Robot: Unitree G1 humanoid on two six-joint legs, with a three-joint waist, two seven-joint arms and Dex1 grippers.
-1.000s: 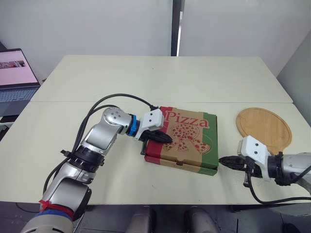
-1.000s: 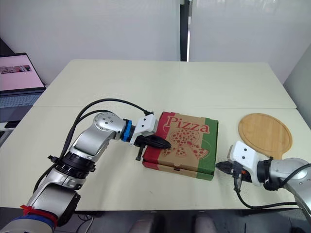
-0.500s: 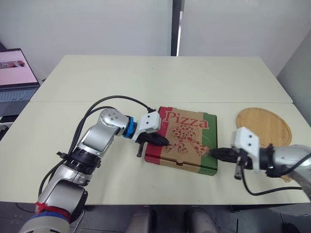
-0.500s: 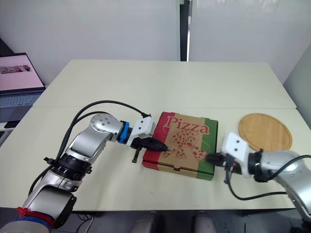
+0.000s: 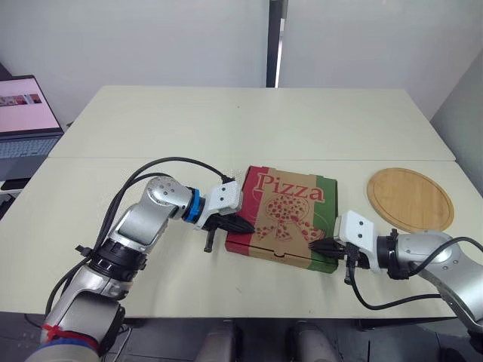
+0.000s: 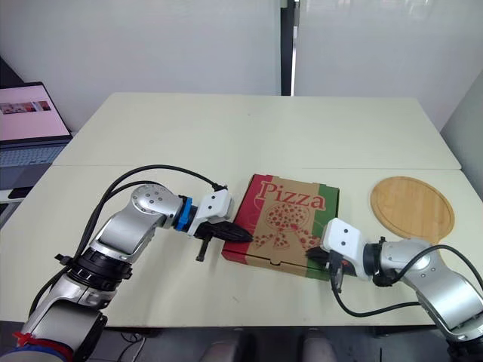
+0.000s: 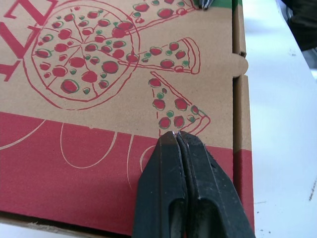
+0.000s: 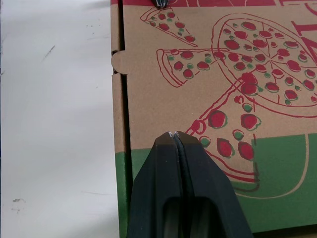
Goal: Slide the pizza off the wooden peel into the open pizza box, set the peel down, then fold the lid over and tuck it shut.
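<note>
The left gripper (image 7: 174,135) has its two black fingers pressed together with nothing between them. Their tips rest on the red band of the lid, just left of centre in the head views. The right gripper (image 8: 175,135) is in the same state, fingers closed on nothing, with its tips on the green band at the lower right corner of the pizza box (image 5: 290,215). Each wrist view shows the other gripper's tips at the opposite side of the lid.

The box lies in the middle of the frame on the table (image 5: 226,128) with its printed lid folded down flat, so the pizza is hidden (presumably inside). The small rounded tab (image 8: 118,62) sits at the front edge, between the two grippers. The wooden peel (image 5: 410,197) lies bare at the right of the frame, well apart from the box.

Sliding, setting down and folding look done, so the step in hand is probably the tuck. The next move likely calls for even downward pressure from both sides, then working the front flap and tab into the base without shoving the box along the table.
</note>
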